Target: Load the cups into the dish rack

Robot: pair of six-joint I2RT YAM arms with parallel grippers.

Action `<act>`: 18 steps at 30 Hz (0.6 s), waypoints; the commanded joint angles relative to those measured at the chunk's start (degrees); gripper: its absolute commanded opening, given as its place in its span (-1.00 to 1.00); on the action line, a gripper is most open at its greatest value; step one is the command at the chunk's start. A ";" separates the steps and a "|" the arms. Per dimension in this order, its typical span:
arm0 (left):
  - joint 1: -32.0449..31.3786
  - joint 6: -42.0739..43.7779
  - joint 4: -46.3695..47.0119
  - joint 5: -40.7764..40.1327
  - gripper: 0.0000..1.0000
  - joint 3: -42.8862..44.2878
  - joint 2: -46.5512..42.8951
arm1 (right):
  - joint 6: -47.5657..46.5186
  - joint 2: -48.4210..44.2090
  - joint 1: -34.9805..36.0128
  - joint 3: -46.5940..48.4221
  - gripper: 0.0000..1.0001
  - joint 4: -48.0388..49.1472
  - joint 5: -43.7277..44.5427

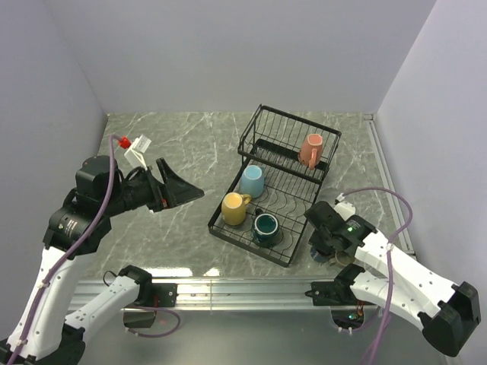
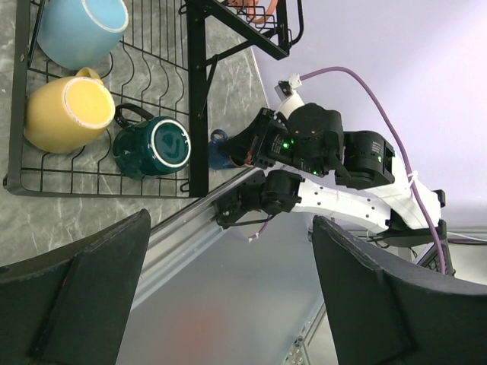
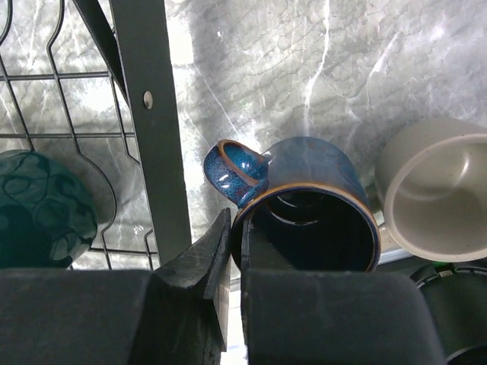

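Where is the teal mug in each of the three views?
Top external: teal mug in the rack, near tray, picture centre.
Left wrist: teal mug upper left, beside the yellow mug.
Right wrist: teal mug at the left edge.
Shared landmark: the rack's black edge bar next to it.

Navy mug (image 3: 312, 175) with brown rim, swirl-patterned teal mug (image 3: 42, 209), beige mug (image 3: 441, 190), black rack (image 3: 148, 114), grey-veined marble table (image 3: 304, 61)
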 commanded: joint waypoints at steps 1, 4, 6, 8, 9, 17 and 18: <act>0.23 0.95 1.49 0.28 0.85 2.48 0.49 | 0.66 -2.71 -0.20 1.57 -1.00 -1.34 1.55; 0.23 1.48 2.19 1.07 0.85 3.97 2.33 | -0.04 -4.04 -0.20 7.10 -1.00 -6.08 4.10; 0.23 1.57 3.33 1.60 0.85 5.11 3.39 | -0.75 -4.30 -0.29 12.62 -1.00 -9.51 4.80; 0.31 1.22 5.34 2.48 0.85 5.99 4.97 | -2.24 -4.57 -0.29 16.33 -1.00 -11.79 4.37; 0.23 0.87 6.14 3.00 0.85 6.78 5.50 | -2.42 -4.57 -0.29 20.00 -1.00 -12.67 4.28; 0.23 -3.78 19.05 10.90 0.91 6.09 9.72 | -3.73 -4.74 -0.20 35.32 -1.00 -10.08 -3.24; 0.23 -5.10 21.94 14.22 0.93 4.69 10.07 | -4.26 -4.92 -0.11 36.98 -1.00 -7.09 -5.19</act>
